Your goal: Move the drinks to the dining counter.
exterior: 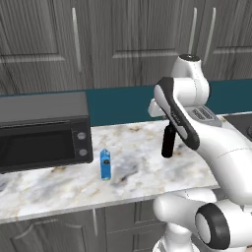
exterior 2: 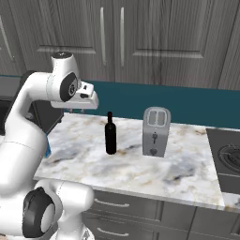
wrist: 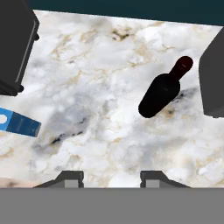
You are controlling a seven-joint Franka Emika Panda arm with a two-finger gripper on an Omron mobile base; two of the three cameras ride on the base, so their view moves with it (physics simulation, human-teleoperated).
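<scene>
Fingertips (wrist: 73, 178) parted, nothing between them, hovering over bare marble counter (wrist: 105, 144). Dark bottle (wrist: 162, 89) upright beyond the right finger, well apart. Blue carton (wrist: 18, 123) off past the left finger, near microwave (wrist: 15, 43). Toaster (wrist: 213, 74) right of the bottle.

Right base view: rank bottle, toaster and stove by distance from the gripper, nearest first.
1. Dark bottle: upright mid-counter, just right of the gripper.
2. Toaster: farther right, past the bottle.
3. Stove: at the counter's far right end.
</scene>
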